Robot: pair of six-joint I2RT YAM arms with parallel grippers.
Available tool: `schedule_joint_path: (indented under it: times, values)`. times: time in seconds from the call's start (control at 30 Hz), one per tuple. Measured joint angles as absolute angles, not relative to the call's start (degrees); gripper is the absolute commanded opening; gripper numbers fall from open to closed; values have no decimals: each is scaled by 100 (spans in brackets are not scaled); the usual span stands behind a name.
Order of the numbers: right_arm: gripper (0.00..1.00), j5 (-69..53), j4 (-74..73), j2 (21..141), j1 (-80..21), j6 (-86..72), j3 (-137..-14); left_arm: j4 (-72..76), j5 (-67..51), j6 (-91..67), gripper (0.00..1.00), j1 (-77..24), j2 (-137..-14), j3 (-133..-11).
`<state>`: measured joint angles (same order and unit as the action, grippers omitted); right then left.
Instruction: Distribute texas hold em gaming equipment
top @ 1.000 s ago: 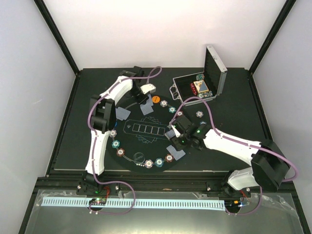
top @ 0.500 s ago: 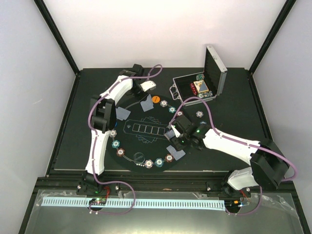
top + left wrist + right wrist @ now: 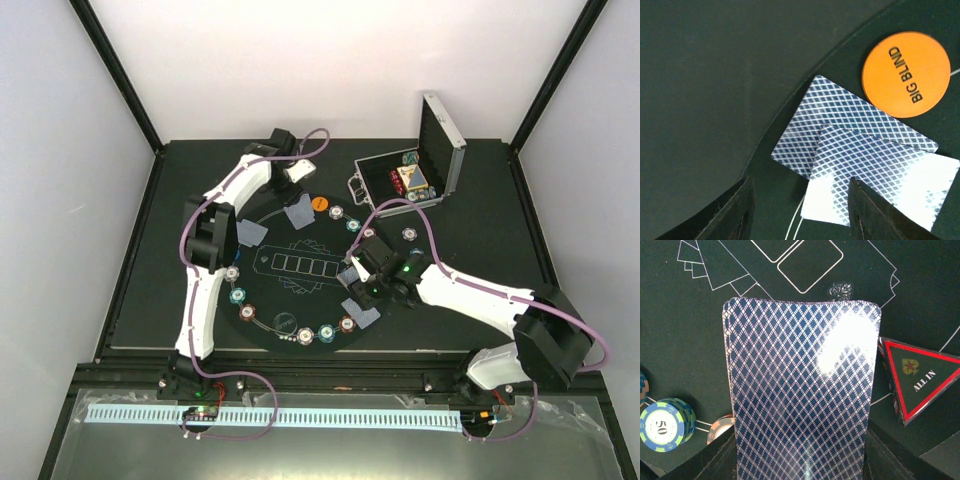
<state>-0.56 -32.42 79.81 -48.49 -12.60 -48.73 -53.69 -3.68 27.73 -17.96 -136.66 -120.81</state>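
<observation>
- An open silver case (image 3: 428,172) stands near the far right corner of the desk (image 3: 500,310) with its lid upright. It is well apart from both arms.
- A big round black mat (image 3: 300,292), printed with white card outlines, covers the middle of the desk. Poker chips (image 3: 237,295) ring its rim, with small fans of cards among them.
- The left arm stretches to the far edge of the mat, its wrist bent down.
- The left gripper (image 3: 800,217) stands wide with nothing between its fingers. It hovers over two overlapping cards (image 3: 850,142) that lie flat, checked backs up, glossy with glare.
- A smooth orange disc (image 3: 906,75) lettered "BIG BLIND" meets the edge of the farther card.
- The right arm reaches in from the near right corner to the right side of the mat.
- The right gripper (image 3: 800,462) clamps a playing card by its lower end. The diamond-patterned back faces the wrist camera and blocks much of the mat.
- A red-edged triangle marker (image 3: 917,382) reading "ALL IN" lies right of the card.
- A blue-and-green chip stack (image 3: 665,427) marked 50 sits left of the card.
- A red-brown chip (image 3: 722,432) is half hidden behind the card.
</observation>
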Motion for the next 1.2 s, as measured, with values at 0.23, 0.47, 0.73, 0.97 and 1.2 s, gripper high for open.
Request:
schedule_joint_path:
  times: [0.23, 0.47, 0.73, 0.97, 1.2]
  values:
    - [54, -51, -3326, 7946, -4851, -1081, -4934, -4324, -888, 1022, 66, -1782, -11716, -10020]
    - [55, -102, -3385, 7933, -4963, -851, -5107, -1573, -3647, -1664, 66, -1826, -8626, -6204]
    - [55, -344, -3496, 7881, -5280, -631, -5164, -1203, -5645, -2362, 70, -2198, -8790, -5022]
    - [55, -373, -3546, 7848, -5502, -626, -5207, -1841, -6331, -1715, 70, -2320, -9089, -5092]
    - [55, -366, -3599, 7828, -5590, -626, -5304, -2342, -6458, -1299, 69, -2679, -9424, -5142]
